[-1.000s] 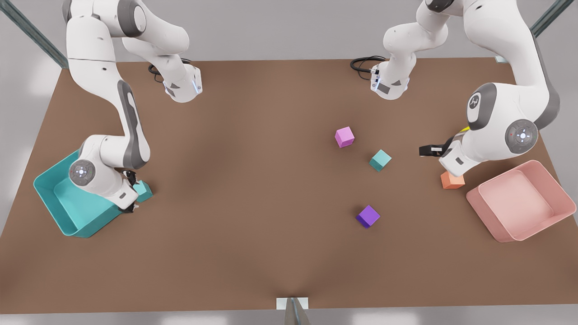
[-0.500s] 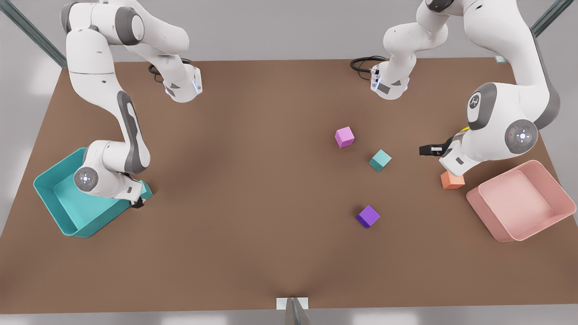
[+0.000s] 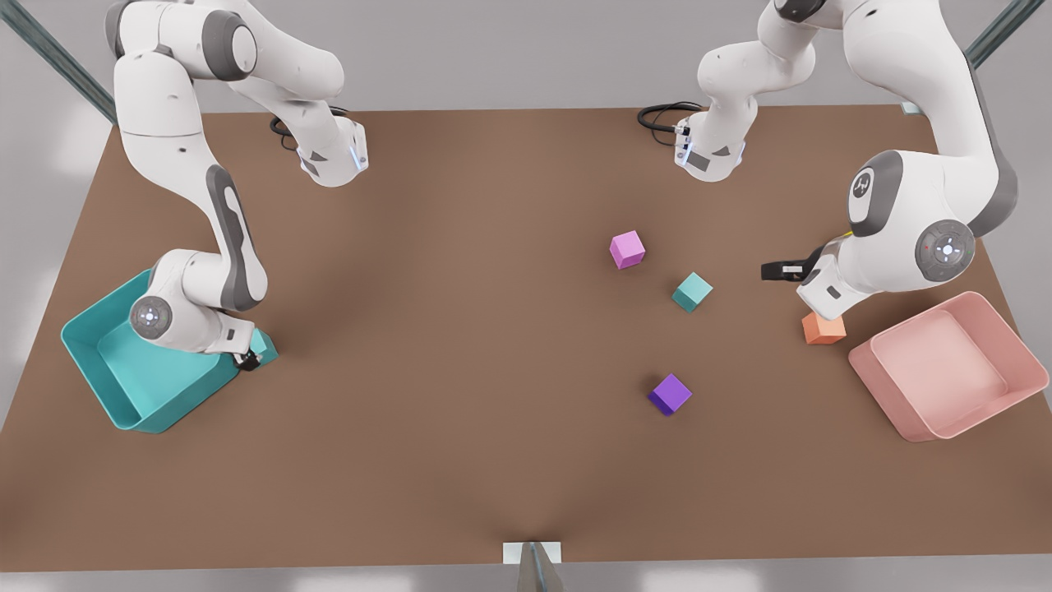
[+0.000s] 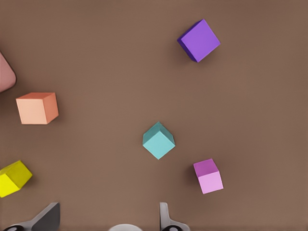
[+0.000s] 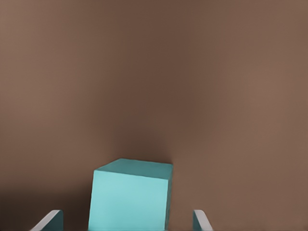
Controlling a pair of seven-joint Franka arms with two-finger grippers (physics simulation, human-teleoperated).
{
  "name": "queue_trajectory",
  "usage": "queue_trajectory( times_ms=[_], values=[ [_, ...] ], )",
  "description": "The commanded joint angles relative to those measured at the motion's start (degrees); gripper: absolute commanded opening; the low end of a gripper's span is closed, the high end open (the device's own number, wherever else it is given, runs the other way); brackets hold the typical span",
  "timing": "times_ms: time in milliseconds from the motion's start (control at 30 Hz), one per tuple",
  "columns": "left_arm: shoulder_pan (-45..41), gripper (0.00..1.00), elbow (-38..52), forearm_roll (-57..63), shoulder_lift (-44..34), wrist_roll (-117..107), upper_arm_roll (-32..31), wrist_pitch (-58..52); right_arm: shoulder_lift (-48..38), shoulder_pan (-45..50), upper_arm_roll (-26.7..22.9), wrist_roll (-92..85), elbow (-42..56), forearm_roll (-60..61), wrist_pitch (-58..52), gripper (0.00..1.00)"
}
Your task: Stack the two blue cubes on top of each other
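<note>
The right claw [image 3: 249, 359] is down at the table [image 3: 460, 411] on the front view's left, just beside the near right corner of the teal bin [image 3: 99, 362]. Its fingers [image 5: 50, 220] stand apart on either side of a blue cube [image 5: 131, 196], with a gap visible between each finger and the cube's faces, so the claw is open around it without gripping. In the front view this cube [image 3: 265, 345] sits on the table, touching or nearly touching the bin's wall, and is partly covered by the arm's wrist.

The left claw [image 3: 781, 270] hangs above the table on the front view's right, its fingers [image 4: 167, 217] spread wide and empty. Below and near it lies an orange cube [image 3: 823, 329], just beside the pink bin [image 3: 945, 366]; a yellow cube [image 4: 13, 177] shows in the left wrist view.

The second blue cube [image 3: 692, 291] rests alone on the table, to the left of that claw, well apart from the first one. A pink cube [image 3: 627, 248] lies farther back near it, and a purple cube [image 3: 670, 394] lies nearer the camera.
</note>
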Motion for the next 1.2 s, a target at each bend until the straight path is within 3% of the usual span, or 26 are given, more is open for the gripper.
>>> queue_trajectory(
  times_ms=[0, 1167],
  values=[
    [0.00, 1.00, 0.05, 0.02, -0.06, -0.33, -0.04, -0.15, 0.15, -0.34, -0.03, -5.03, -0.44, -0.06, 3.26, 1.00],
    [0.00, 1.00, 0.05, -0.06, -0.06, -0.42, -0.04, -0.15, 4.63, -3.25, 0.06, -3.36, -3.16, 2.14, 8.54, 1.00]
  ],
)
